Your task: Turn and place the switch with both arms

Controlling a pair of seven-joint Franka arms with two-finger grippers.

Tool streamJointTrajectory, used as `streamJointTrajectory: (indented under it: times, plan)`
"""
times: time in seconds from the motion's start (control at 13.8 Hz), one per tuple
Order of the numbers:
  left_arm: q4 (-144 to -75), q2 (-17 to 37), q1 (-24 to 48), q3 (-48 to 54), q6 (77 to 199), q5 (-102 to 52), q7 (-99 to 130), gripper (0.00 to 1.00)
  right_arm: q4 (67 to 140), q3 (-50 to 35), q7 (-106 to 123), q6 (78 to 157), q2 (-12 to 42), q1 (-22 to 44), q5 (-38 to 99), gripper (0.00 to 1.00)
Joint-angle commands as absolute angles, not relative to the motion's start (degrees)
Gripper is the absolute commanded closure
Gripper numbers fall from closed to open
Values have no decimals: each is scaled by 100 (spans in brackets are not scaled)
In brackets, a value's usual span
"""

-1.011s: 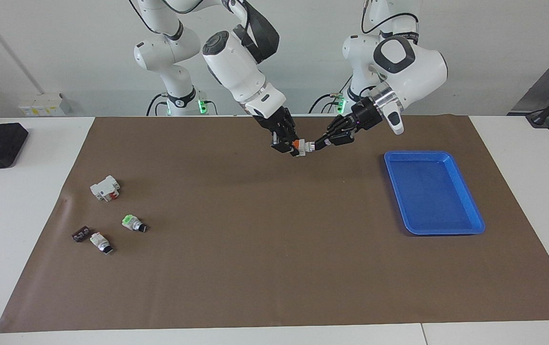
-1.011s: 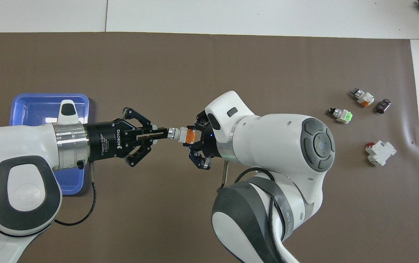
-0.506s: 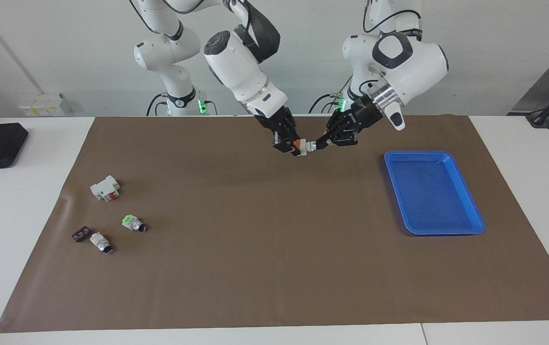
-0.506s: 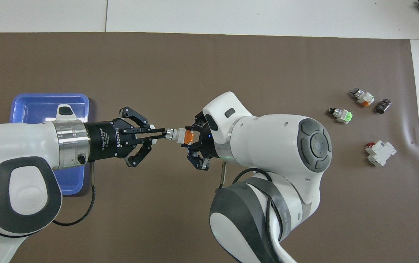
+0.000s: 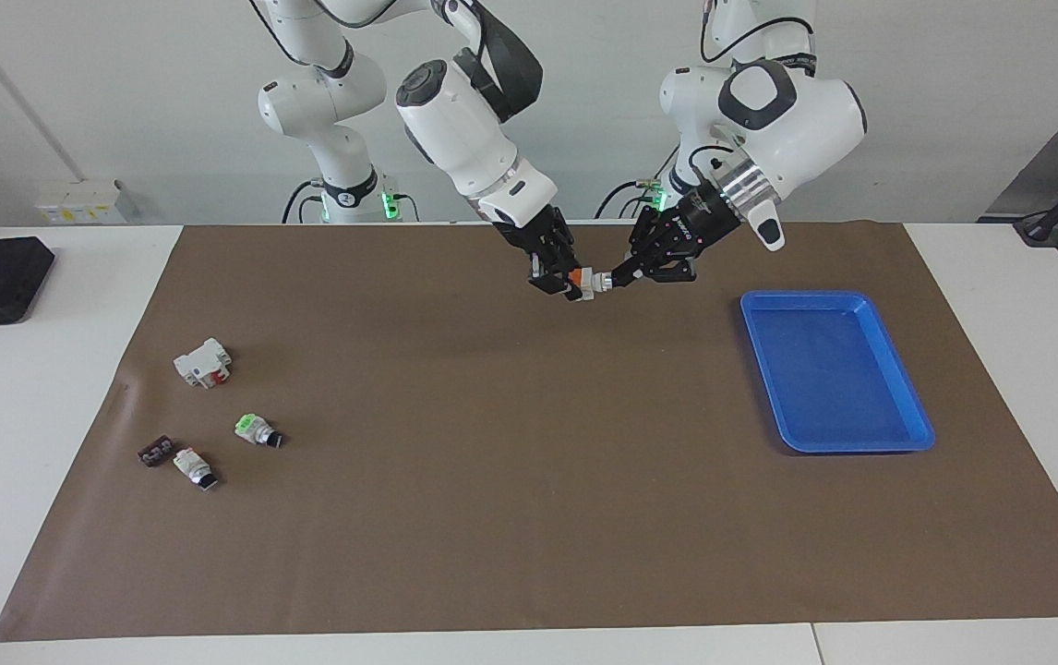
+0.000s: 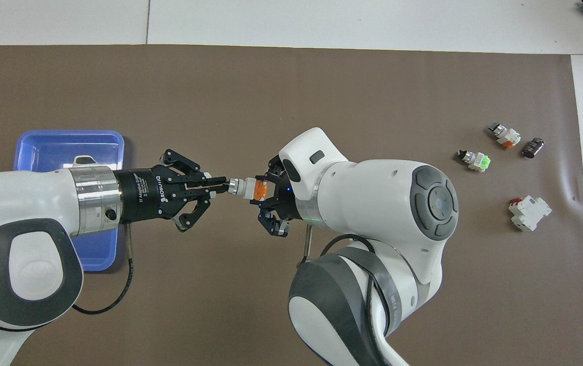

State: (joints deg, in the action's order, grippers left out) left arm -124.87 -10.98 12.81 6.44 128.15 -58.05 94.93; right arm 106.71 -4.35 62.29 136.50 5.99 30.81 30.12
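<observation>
Turning step in hand, judged from the pose: both claws hold one switch [image 5: 585, 280] in the air over the brown mat [image 5: 529, 517], above its middle and about midway between the two arms' ends of the bench [image 5: 58, 369].

The right claw [image 5: 564, 283] is clamped on the orange block end. The left claw [image 5: 615, 278] has its fingertips pinched together on the black knob end, with its outer links splayed to the sides. The switch lies roughly level between them, bridging the two claws.

The switch is a small white plastic body, orange at one end and ringed in pale metal next to the dark knob; the overhead view shows the order clearly.

Next move, as a judgement: the knob must be rotated by the left wrist while the right claw holds the body fixed; then one claw lets go and the other carries the switch to the blue tray [image 5: 898, 443], which lies toward the left arm's end. Both grips must stay coaxial, or the small part may twist out.

Other switches lie toward the right arm's end, untouched.
</observation>
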Motion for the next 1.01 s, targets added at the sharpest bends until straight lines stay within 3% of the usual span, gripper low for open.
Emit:
streamJointTrajectory:
  times: [0.0,0.65,0.79,0.94]
  plan:
    - [-12428,-1055,1072,615,13148,-5669,9940,100,10740,-492,6029,13518,492,3146,3015,100]
    - [-12428,-1055,1081,624,13157,-5520,9923,100,10740,-492,5907,13500,457,3146,3006,100]
    - [-12428,-1055,1081,624,13157,-5519,9923,100,10758,-492,5888,13509,422,3138,2954,5]
    - [-12428,-1055,1081,624,13157,-5511,9905,100,10749,-492,5889,13483,422,3112,2892,0]
